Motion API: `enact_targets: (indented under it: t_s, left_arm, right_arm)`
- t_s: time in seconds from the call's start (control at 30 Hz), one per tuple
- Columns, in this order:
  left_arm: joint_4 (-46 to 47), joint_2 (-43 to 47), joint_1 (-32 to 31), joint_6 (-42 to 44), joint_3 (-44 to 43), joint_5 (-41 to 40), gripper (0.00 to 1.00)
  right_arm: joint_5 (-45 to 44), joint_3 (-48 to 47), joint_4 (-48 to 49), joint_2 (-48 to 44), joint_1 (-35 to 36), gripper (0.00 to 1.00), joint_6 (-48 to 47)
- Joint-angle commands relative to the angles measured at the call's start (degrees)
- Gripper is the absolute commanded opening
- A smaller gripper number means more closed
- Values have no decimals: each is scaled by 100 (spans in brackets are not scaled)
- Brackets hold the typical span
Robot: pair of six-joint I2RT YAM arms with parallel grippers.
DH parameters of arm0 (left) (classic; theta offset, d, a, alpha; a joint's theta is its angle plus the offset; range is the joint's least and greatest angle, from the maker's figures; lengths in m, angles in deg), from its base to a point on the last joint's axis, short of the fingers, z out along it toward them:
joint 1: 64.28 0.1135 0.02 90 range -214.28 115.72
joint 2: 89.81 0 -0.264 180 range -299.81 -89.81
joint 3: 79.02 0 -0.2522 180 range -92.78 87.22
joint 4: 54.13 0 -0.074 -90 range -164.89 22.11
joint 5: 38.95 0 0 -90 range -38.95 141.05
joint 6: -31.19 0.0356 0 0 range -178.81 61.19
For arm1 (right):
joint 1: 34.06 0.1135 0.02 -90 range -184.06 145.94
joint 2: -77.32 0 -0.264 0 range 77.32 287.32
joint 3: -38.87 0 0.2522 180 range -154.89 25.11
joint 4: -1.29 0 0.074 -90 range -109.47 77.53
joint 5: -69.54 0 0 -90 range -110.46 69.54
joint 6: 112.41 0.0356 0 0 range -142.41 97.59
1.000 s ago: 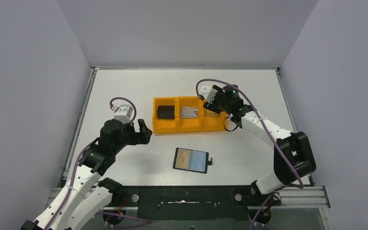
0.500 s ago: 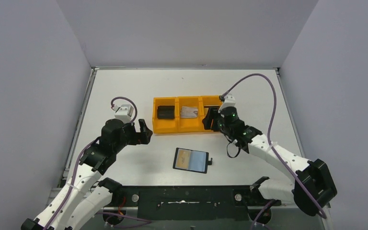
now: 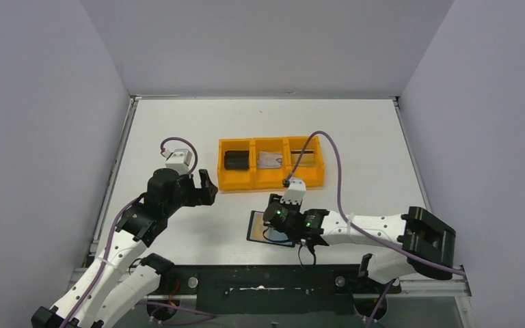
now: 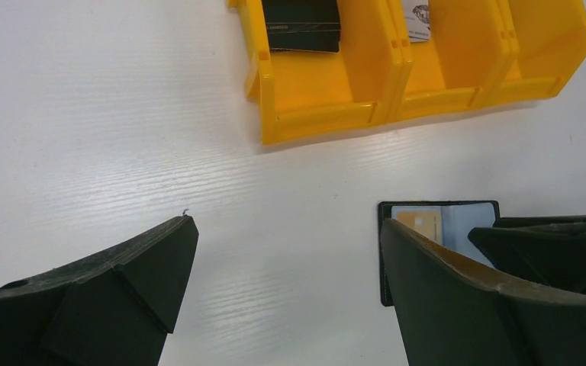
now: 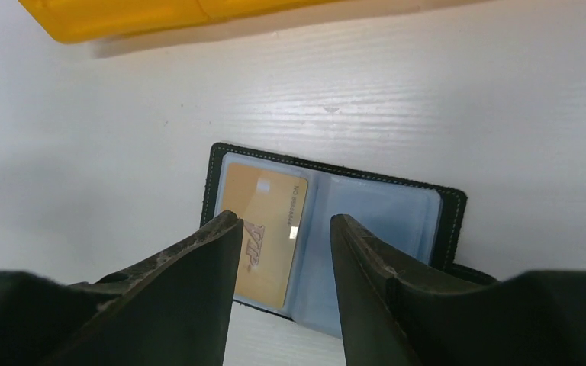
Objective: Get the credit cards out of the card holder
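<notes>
With jaws narrowly apart and empty just above the card holder point(image 5: 374, 213), the right gripper point(image 5: 286, 223) risks dragging the whole holder if the sleeved gold card point(image 5: 268, 204) sticks.

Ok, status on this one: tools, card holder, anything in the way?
Left tool open, empty, off to the side. Right tool open, poised over card holder. Holder lies open flat, gold card in its pocket. Nothing blocking.

The left arm point(image 3: 109, 256) and the right arm point(image 3: 372, 224) are showing white tubular shells between chunky black joint housings point(image 3: 427, 236), each trailing a looping purple cable point(image 3: 318, 133) to a white wrist camera block point(image 3: 178, 161) and ending in matte black wedge-shaped fingers point(image 5: 191, 282).
</notes>
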Motion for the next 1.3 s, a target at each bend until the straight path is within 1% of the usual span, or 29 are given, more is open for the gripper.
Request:
enact_targets:
  t_s: [0.0,0.2,0.4,0.63,0.7,0.8,0.87,1.0,1.07,1.1,1.17,1.27]
  left_arm:
    - [258,-5,42,27,-102,-85,92]
    - [266,-7,42,18,-100,-125,92]
    - [262,-73,42,17,-115,-125,92]
    - [274,-86,42,17,-107,-118,91]
    - [287,-102,42,17,-107,-97,90]
    - [310,-127,42,17,-107,-26,87]
    - [306,-148,34,-7,-110,61,84]
    - [414,-187,27,-176,-92,451,75]
    - [596,-213,25,-453,-64,817,71]
    - [773,-225,25,-616,143,1218,69]
    - [1270,-307,17,-982,443,1779,64]
    - [1905,-573,-135,-1435,810,2247,62]
  right_arm:
    - [-800,-685,-566,607,421,46,838]
    - [-707,-935,-590,1073,540,42,860]
    - [-641,-910,-558,1268,540,40,961]
    - [-314,-864,-385,1730,520,39,1085]
    - [-251,-828,-298,1869,520,36,1111]
    - [-216,-787,-256,1951,514,27,1160]
    - [-239,-709,-228,1917,519,22,1203]
    - [-54,-295,364,1687,463,9,1091]
    - [147,-33,740,1558,363,9,1076]
    - [209,82,954,1502,333,9,1076]
    - [278,302,1247,1400,296,8,1070]
    - [508,620,1661,1311,174,8,1104]
